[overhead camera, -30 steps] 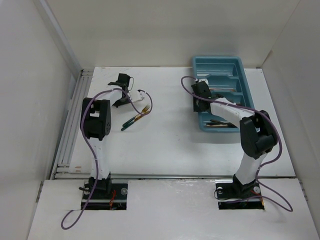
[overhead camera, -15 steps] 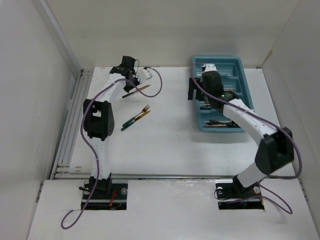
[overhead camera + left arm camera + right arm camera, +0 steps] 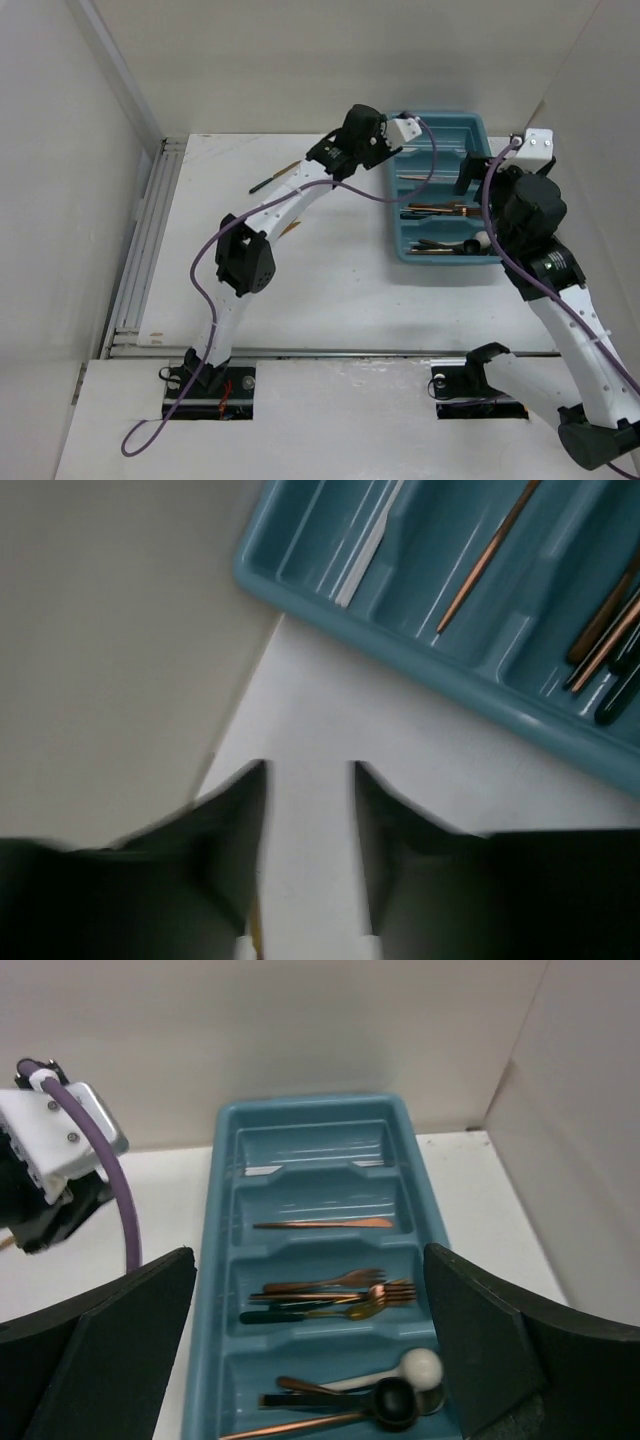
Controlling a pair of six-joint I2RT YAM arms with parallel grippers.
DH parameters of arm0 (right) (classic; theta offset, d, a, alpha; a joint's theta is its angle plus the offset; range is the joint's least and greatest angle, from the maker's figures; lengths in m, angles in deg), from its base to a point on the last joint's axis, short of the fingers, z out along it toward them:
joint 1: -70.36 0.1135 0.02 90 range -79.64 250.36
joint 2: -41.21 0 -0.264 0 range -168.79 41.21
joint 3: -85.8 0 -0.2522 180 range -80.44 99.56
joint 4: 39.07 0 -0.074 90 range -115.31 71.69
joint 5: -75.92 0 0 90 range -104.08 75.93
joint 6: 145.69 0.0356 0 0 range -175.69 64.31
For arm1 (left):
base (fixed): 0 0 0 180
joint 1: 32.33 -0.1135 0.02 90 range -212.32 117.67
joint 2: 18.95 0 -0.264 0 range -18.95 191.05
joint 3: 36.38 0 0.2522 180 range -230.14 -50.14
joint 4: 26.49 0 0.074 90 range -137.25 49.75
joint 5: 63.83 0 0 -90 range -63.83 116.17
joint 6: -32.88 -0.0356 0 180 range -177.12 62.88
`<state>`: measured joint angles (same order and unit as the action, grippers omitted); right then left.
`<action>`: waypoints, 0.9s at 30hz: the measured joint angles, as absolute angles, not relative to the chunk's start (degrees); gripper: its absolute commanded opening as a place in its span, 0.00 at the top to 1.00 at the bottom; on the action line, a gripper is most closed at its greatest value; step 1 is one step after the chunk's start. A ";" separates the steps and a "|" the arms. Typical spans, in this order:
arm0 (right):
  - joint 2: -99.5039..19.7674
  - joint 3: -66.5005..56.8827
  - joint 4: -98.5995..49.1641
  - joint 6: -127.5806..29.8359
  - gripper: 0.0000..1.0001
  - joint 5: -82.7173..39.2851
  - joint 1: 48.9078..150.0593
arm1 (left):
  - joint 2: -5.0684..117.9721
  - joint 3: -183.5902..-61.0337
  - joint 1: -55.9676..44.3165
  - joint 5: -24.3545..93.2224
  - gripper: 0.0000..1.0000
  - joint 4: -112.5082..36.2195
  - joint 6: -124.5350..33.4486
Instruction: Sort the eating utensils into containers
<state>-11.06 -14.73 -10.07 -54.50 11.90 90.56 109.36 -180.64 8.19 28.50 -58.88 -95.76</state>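
Teal-blue plastic cutlery tray (image 3: 215, 1260) sits at the far right of the white surface (image 3: 330, 290). My right hand (image 3: 310, 1252) hangs above it, fingers spread wide, nothing between them.

Tray contents, right wrist view:
- Far compartment: a small white item (image 3: 262, 1171); cannot tell what it is.
- Second compartment: a single copper stick (image 3: 320, 1224).
- Third: copper and gold forks (image 3: 345, 1285) with a dark green-handled piece (image 3: 270, 1315).
- Nearest: a cream-white round-headed spoon (image 3: 415, 1367), a black round-headed spoon (image 3: 392, 1400) and some copper pieces.

My left hand (image 3: 310, 768) is over bare surface just beside the tray's far left corner. Its fingers are parted moderately and grip nothing that I can see.

One slim dark-and-gold utensil (image 3: 274, 177) lies loose on the surface, well left of the tray.
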 measured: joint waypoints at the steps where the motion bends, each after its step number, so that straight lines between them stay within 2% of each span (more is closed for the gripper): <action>1: -10.53 -14.69 -9.96 -55.87 0.00 11.73 90.56 | 109.36 -180.42 8.08 28.15 0.17 -58.84 -95.16; 2: -10.45 -14.64 -9.85 -57.16 0.00 11.33 90.56 | 109.36 -179.50 6.61 27.91 0.00 -59.23 -94.66; 12: -20.81 -14.27 -7.14 -66.28 0.00 -4.45 90.15 | 118.12 -185.40 -20.69 26.40 0.00 -74.90 -92.76; 15: -23.19 -14.27 -5.83 -67.46 0.00 -8.69 90.15 | 119.59 -183.66 -23.13 27.47 0.00 -79.14 -92.78; 22: -23.30 -13.55 -5.63 -68.40 0.00 -13.67 90.15 | 123.52 -185.05 -21.95 35.98 0.00 -85.20 -92.48; 26: -23.28 -12.96 -5.67 -68.44 0.00 -13.85 90.15 | 125.97 -184.64 -21.43 35.82 0.07 -85.81 -91.12; 27: -23.28 -12.96 -5.63 -68.42 0.00 -13.85 90.15 | 126.86 -185.23 -21.45 35.47 0.29 -85.98 -90.31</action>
<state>-23.28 -12.96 -5.63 -68.42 -13.85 90.15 126.86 -185.23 -21.45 35.47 -85.98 -90.31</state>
